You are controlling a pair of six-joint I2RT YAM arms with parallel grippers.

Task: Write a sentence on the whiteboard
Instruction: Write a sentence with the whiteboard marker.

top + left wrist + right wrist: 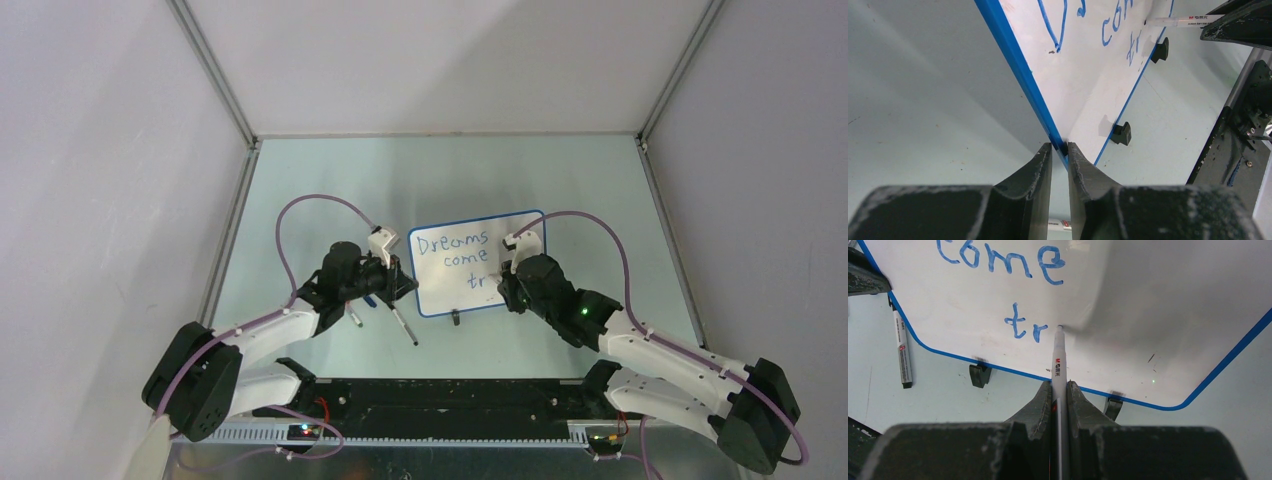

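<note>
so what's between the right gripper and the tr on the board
A white marker held by the right gripper, tip on the whiteboard; right wrist view.

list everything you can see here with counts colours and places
whiteboard: one, white with blue rim, middle of the table
sentence: one, blue, on the whiteboard, so far "Dreams come tr"
clip feet: two, black, on the whiteboard's near edge
held marker: one, white, tip on the whiteboard after "tr"
spare markers: two, white, on the table by the left arm
table: one, pale green
cables: two, purple, one along each arm
left fingers: two, black, shut on the whiteboard's rim
right fingers: two, black, shut on the held marker
</note>
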